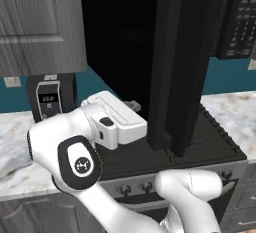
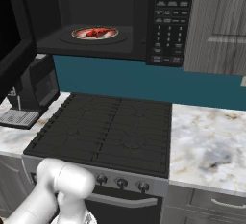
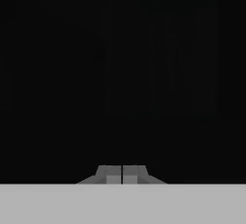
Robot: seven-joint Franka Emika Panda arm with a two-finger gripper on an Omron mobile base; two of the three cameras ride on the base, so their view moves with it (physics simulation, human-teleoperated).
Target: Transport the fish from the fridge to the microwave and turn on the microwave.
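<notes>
One step looks left before the start button: shutting the door (image 1: pixel 182 62). Fish (image 2: pixel 97 32) lies on the plate (image 2: pixel 81 34) inside the microwave (image 2: pixel 96 16). Gripper (image 3: pixel 122 174), tips pressed together and empty, sits close against the door's dark face; push flat and steady, swinging it fully home.

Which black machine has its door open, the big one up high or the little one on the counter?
The microwave up high: its door hangs wide open, showing the fish on a plate. The coffee machine has no open door.
</notes>
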